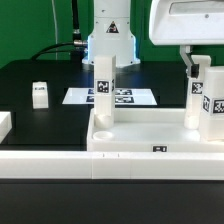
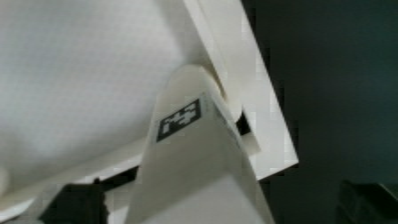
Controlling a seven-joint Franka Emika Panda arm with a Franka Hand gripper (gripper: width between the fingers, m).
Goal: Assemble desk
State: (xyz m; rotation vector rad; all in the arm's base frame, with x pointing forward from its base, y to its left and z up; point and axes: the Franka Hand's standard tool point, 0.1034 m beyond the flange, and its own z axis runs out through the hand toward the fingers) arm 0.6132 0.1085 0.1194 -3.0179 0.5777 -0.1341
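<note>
Black table (image 1: pixel 40 70), green backdrop. Tabletop (image 1: pixel 150 135) lies at the front with three legs (image 1: pixel 105 95) upright at its corners. Gripper (image 1: pixel 190 62) spread wide, holding nothing, close beside a leg (image 1: pixel 210 100) at the exterior view's right. Risk: I nudge that leg sideways and it tilts or unseats

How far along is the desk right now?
Done, it seems: three legs stand upright in the tabletop, the middle leg and the two by the jaws. In hand: nothing; the jaws stand open. Left: a loose leg on the table.
</note>
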